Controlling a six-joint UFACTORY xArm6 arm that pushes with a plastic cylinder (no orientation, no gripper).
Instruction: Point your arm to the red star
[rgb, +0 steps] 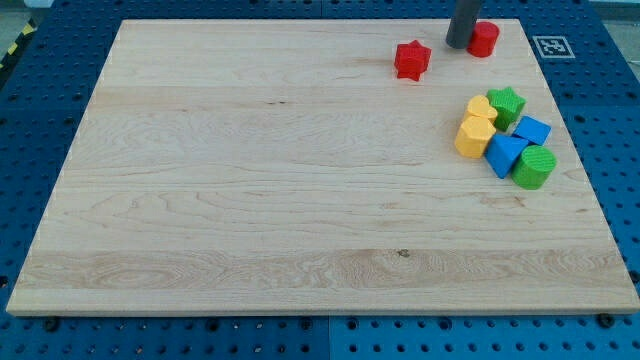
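Observation:
The red star (411, 59) lies on the wooden board (250, 180) near the view's top, right of centre. My tip (460, 45) is at the lower end of the dark rod, to the right of the star with a gap between them. A red round block (484, 39) sits right next to the tip on its right side.
A cluster of blocks lies at the view's right: two yellow blocks (474, 135) (481, 107), a green star (506, 104), a blue block (533, 130), a blue triangular block (505, 154) and a green cylinder (534, 167). A tag marker (552, 46) sits off the board's top right corner.

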